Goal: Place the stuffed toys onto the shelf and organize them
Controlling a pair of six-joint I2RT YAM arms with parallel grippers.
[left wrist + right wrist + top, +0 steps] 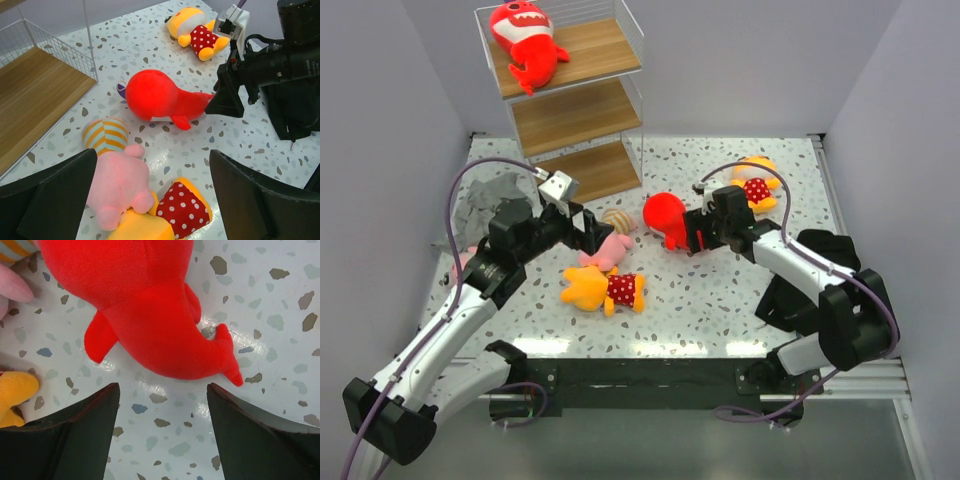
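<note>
Right jaws apart by the red shark (150, 330), left jaws apart too; I'd push past its tail onto the thicker body before closing.

My left arm (430, 340) and right arm (785, 262) are white links with black joints. A purple cable (460, 178) loops along each; I see dark wedge-shaped fingers (70, 440).

Two sharks (527, 42) (666, 216), two yellow (603, 288) (756, 186), two pink (606, 246) (464, 262)
</note>
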